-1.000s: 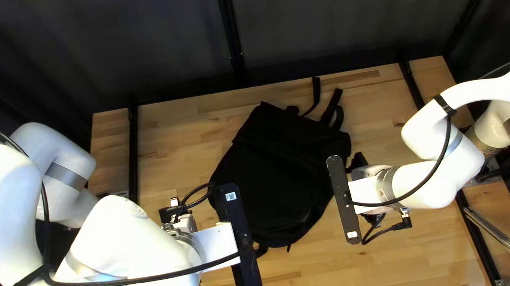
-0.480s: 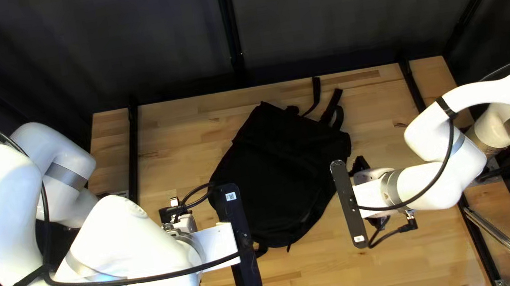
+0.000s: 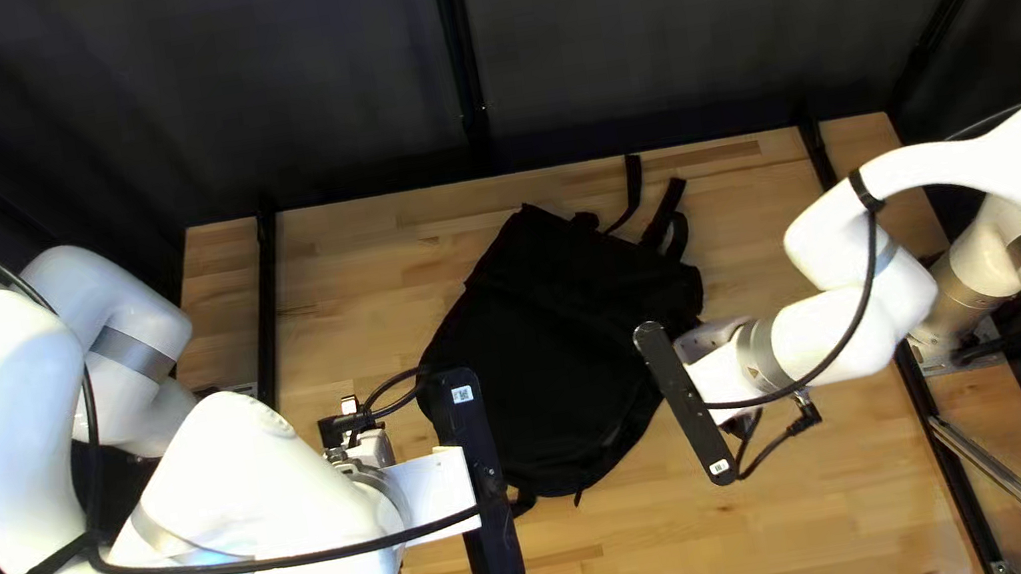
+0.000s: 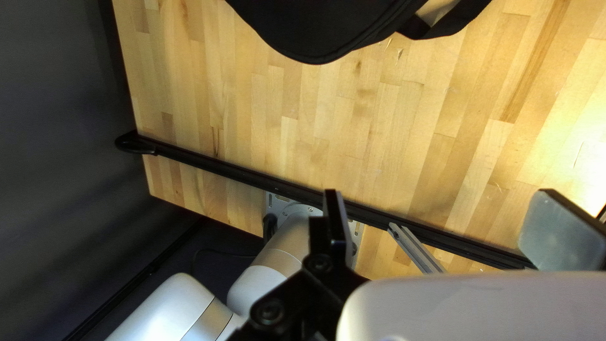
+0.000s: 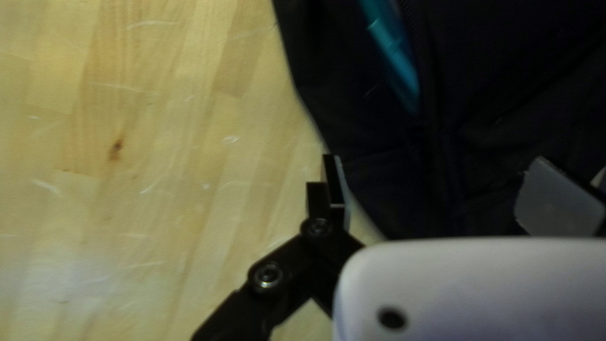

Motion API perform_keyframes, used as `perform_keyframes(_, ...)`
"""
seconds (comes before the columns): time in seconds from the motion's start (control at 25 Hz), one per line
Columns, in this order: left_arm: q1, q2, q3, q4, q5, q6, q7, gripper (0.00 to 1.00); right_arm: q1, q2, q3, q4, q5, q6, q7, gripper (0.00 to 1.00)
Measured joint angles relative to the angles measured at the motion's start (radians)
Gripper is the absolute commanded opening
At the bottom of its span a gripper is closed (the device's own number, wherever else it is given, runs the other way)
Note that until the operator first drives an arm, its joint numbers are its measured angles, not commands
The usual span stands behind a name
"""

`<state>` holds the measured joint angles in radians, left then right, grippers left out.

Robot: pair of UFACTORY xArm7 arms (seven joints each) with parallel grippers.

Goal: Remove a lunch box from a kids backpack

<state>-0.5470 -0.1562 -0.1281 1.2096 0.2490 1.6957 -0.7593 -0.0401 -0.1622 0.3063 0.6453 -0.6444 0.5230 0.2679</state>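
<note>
The black backpack [image 3: 554, 348] lies flat in the middle of the table. My left gripper [image 3: 482, 480] is over its near left side; my right gripper [image 3: 686, 403] is at its right side, fingertips hidden from above. In the left wrist view, the gripper [image 4: 445, 208] is open over bare wood, with the backpack [image 4: 315, 28] ahead of it. The right wrist view has the gripper [image 5: 435, 180] open above the edge of the backpack [image 5: 492, 126], nothing held. A teal thing [image 5: 394, 57] shows through a gap beside the zipper; whether it is the lunch box I cannot tell.
Backpack straps [image 3: 663, 221] reach toward the table's far edge. Black rails [image 3: 265, 297] run along both sides of the table, with a silver bar [image 3: 1019, 488] at the right. My left arm's base [image 4: 297, 215] shows beyond the rail [image 4: 240, 172].
My right gripper has turned and shifted, first slightly right and toward the near edge, then left and back toward the far side. The left arm and backpack look unchanged.
</note>
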Motion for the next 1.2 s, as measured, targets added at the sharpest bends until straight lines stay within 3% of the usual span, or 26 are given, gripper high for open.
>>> perform_keyframes(0.32, -0.013, 0.053, -0.022, 0.064, 0.025, 0.052, -0.002, 1.00, -0.027, 0.111, -0.003, 0.053, -0.242, -0.048, 0.009, 1.00)
perform_keyframes(0.48, -0.028, 0.121, -0.040, 0.117, 0.078, 0.043, 0.003, 1.00, -0.032, 0.140, -0.006, 0.066, -0.291, -0.056, 0.013, 1.00)
perform_keyframes(0.8, -0.031, 0.261, -0.039, 0.125, 0.160, -0.155, -0.031, 1.00, -0.026, 0.178, 0.000, 0.109, -0.320, -0.039, 0.002, 1.00)
perform_keyframes(1.2, -0.015, 0.278, -0.022, -0.025, 0.155, -0.388, -0.181, 1.00, -0.025, 0.195, -0.002, 0.117, -0.393, -0.056, 0.058, 1.00)
